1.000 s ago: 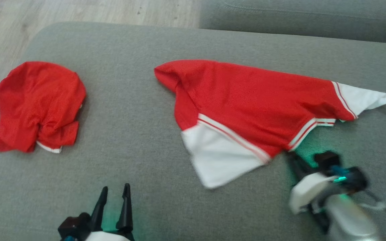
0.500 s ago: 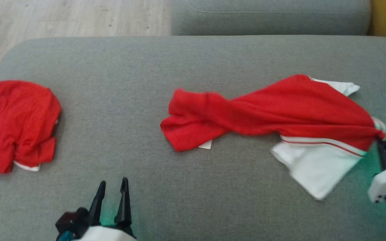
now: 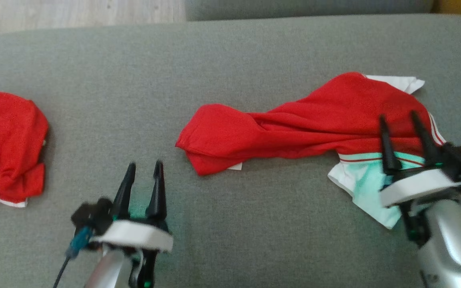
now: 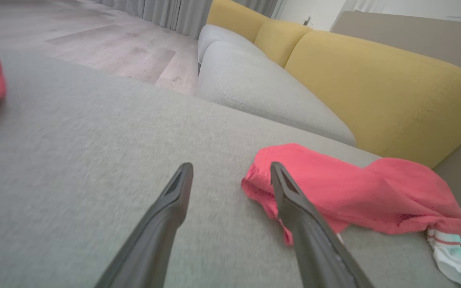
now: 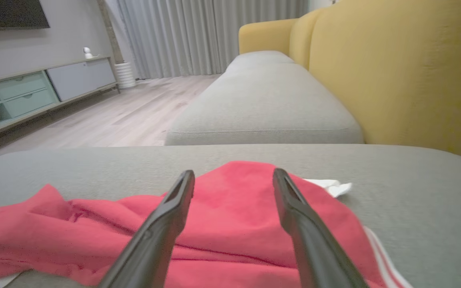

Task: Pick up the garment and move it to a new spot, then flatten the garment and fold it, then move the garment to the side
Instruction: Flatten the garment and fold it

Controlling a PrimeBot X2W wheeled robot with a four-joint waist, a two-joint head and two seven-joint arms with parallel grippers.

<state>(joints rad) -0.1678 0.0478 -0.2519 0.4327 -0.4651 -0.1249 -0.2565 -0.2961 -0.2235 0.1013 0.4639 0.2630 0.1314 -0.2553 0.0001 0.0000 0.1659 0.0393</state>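
Note:
A red garment [image 3: 294, 124] with white striped sleeves lies bunched and twisted across the right half of the grey cushion [image 3: 230, 60]; it also lies in the left wrist view [image 4: 354, 192] and the right wrist view [image 5: 230, 224]. My right gripper [image 3: 398, 120] hovers over the garment's right end, open, nothing between its fingers. My left gripper [image 3: 144, 166] stands open over bare cushion, to the left of the garment's crumpled left end. In the right wrist view the right gripper [image 5: 234, 176] points across the red cloth.
A second red garment [image 3: 6, 144] lies crumpled at the cushion's left edge. Another grey cushion [image 5: 262, 104] and a yellow sofa back [image 5: 406, 72] lie beyond. Wooden floor [image 3: 74, 12] lies past the far left edge.
The right gripper dragged the garment rightward, twisting it, then opened and let it go; it now hovers over the right end. The left gripper has come forward. The camera shifted too.

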